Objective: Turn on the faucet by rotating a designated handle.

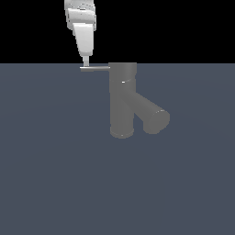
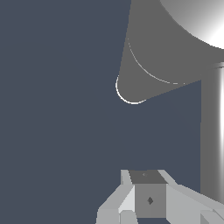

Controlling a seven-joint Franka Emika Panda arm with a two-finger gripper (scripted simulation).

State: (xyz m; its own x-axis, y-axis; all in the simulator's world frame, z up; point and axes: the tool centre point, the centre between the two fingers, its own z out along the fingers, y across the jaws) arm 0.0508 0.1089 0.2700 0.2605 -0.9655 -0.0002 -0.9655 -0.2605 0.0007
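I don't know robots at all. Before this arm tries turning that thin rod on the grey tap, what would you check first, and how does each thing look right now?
1. Gripper is at the handle: ok, its tip sits at the rod's outer end in the exterior view.
2. Fingers actually touch the rod: cannot tell.
3. Gripper open or shut: cannot tell; the fingers look close together in the wrist view.
4. Handle level, pointing to the exterior view's left: ok.
5. Faucet upright: ok.
6. Arm away from the thick spout: ok, it branches off the other side.
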